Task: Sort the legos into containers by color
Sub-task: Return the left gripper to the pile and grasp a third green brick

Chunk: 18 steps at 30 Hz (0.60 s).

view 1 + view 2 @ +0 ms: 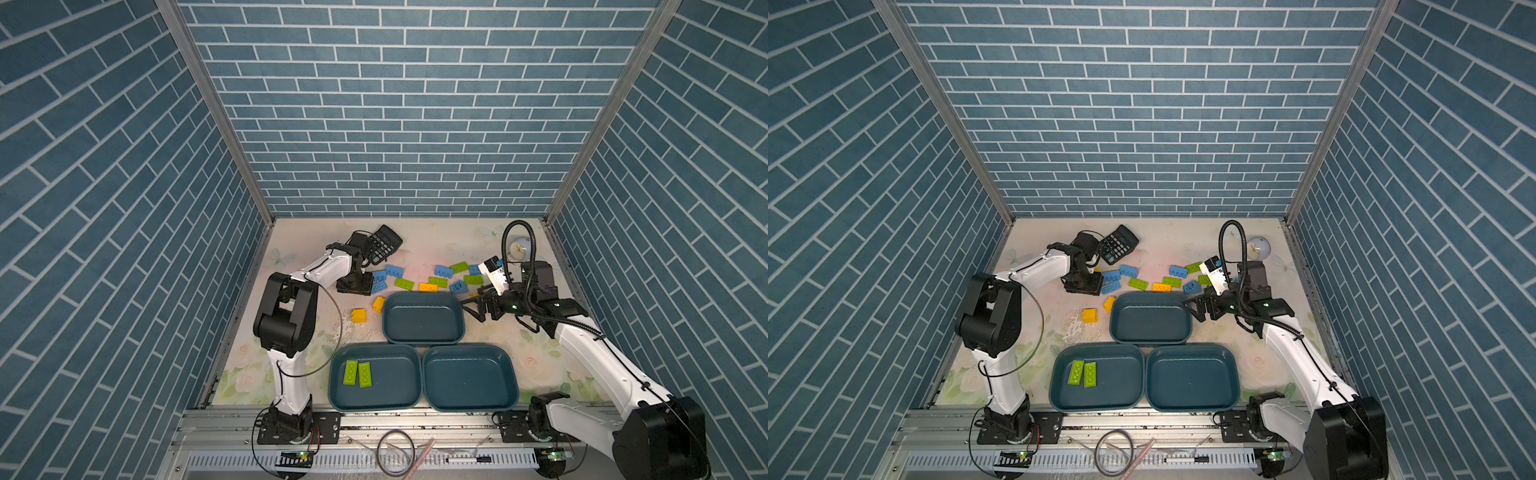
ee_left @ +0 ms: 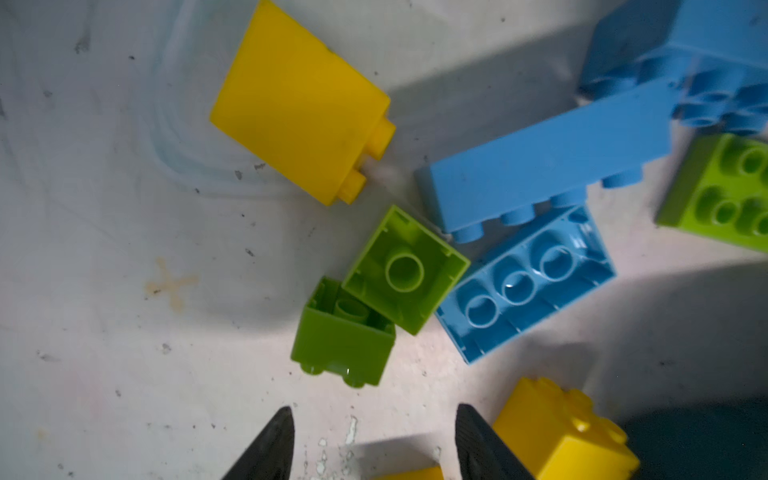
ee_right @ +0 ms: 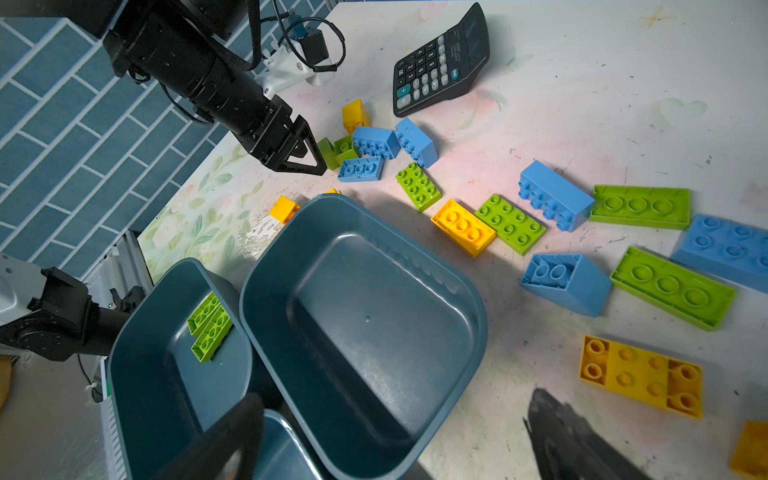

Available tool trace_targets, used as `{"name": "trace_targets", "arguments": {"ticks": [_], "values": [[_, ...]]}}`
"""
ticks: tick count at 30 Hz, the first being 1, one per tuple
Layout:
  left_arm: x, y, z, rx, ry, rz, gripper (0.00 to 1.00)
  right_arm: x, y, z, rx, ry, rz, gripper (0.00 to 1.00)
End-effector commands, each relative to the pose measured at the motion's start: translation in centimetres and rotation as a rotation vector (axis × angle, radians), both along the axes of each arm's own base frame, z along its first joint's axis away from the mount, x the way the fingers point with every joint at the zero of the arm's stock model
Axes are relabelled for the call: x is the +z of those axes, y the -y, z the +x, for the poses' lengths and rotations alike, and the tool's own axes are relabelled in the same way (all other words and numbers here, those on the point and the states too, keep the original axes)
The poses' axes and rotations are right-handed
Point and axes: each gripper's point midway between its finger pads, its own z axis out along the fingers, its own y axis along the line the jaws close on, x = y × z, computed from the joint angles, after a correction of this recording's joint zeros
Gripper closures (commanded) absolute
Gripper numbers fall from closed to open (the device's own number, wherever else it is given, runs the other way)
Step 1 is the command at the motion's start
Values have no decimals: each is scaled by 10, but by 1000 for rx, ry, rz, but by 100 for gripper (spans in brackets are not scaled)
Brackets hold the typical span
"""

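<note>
While only 2 green bricks [image 1: 357, 373] lie in the near-left tray [image 1: 386, 397] | 2 other trays [image 1: 422, 320] empty | remaining bricks [image 1: 404, 283] loose on table [image 1: 428, 243] | left claw [image 2: 374, 411] spread above them, right claw [image 1: 467, 311] spread, both empty.

legos [image 2: 405, 270]: glossy plastic | containers [image 3: 361, 316]: smooth plastic | table [image 2: 124, 291]: scuffed, matt

Floral table [image 1: 436, 245] bears scattered legos [image 1: 404, 284], three containers [image 1: 422, 318], a calculator [image 1: 384, 245]

Legos [image 3: 511, 222] strewn beside container [image 3: 374, 332]; calculator [image 3: 440, 62] farther off.
</note>
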Motion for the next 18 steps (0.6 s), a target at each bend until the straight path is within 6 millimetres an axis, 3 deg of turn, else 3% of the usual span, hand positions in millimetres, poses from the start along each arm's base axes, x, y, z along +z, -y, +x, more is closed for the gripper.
{"name": "trace_targets", "arguments": {"ticks": [1, 11, 18], "values": [[-2, -14, 11, -12, 3, 30, 36, 6, 2, 3, 10, 38, -23, 1], [-20, -25, 29, -44, -13, 53, 35, 4, 2, 3, 9, 29, -24, 1], [-28, -25, 30, -62, -31, 34, 48, 3, 3, 2, 6, 22, -25, 1]]}}
